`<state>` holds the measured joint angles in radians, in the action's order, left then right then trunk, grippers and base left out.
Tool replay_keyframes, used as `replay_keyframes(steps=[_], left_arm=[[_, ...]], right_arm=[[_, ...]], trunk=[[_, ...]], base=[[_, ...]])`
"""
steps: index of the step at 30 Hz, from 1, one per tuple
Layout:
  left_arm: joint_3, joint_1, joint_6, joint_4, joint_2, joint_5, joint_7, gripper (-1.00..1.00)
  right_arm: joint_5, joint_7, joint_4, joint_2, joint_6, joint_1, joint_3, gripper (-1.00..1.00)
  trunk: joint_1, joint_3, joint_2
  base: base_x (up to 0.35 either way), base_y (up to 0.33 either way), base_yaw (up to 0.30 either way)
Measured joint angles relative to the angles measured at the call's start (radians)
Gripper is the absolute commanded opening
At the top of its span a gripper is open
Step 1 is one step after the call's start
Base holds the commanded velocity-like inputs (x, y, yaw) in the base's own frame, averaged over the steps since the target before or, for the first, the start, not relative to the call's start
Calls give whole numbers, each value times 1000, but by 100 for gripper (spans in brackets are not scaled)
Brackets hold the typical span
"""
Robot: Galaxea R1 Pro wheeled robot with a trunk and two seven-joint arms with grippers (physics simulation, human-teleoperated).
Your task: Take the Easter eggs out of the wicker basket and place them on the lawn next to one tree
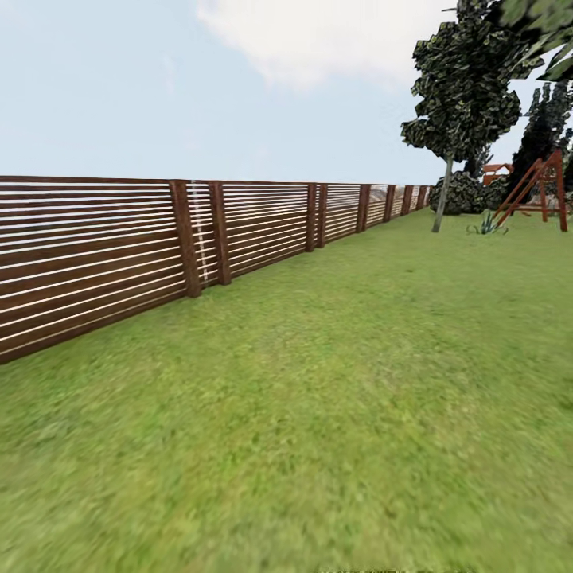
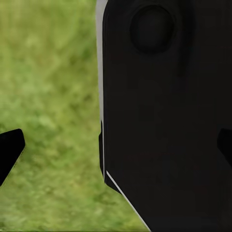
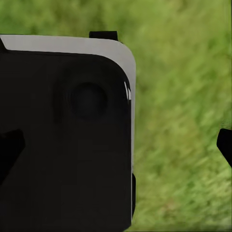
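The lawn (image 1: 318, 398) spreads ahead as wide, mottled green grass. A tree (image 1: 442, 191) with a slender pale trunk and a dark crown stands far off at the back right. The Easter eggs and the wicker basket are out of view. In the left wrist view my left gripper (image 2: 116, 147) is open, its dark fingertips (image 2: 10, 151) far apart, with grass and a black panel of my own body (image 2: 164, 121) behind. My right gripper (image 3: 116, 147) is likewise open, with nothing between its fingertips (image 3: 225, 147).
A brown slatted fence (image 1: 119, 247) runs along the left side toward the far corner. Near the tree are a low dark bush (image 1: 463, 195), a small spiky plant (image 1: 487, 225) and a red wooden swing frame (image 1: 537, 191). Dark trees (image 1: 545, 127) stand behind it.
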<state>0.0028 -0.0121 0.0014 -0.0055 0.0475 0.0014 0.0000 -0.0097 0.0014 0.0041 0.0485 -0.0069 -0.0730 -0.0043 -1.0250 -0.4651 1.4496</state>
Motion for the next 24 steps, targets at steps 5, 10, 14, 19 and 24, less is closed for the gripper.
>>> replay_keyframes(steps=[5, 10, 14, 19, 24], left_arm=[[0, 0, 0, 0, 0, 0, 0, 100], [0, 0, 0, 0, 0, 0, 0, 100], [0, 0, 0, 0, 0, 0, 0, 100], [0, 0, 0, 0, 0, 0, 0, 100], [0, 0, 0, 0, 0, 0, 0, 100]], right_arm=[[0, 0, 0, 0, 0, 0, 0, 100], [0, 0, 0, 0, 0, 0, 0, 100], [0, 0, 0, 0, 0, 0, 0, 100], [0, 0, 0, 0, 0, 0, 0, 100], [0, 0, 0, 0, 0, 0, 0, 100]], trunk=[[0, 0, 0], [0, 0, 0], [0, 0, 0], [0, 0, 0], [0, 0, 0]], base=[[0, 0, -300], [0, 0, -300], [0, 0, -300], [0, 0, -300], [0, 0, -300]])
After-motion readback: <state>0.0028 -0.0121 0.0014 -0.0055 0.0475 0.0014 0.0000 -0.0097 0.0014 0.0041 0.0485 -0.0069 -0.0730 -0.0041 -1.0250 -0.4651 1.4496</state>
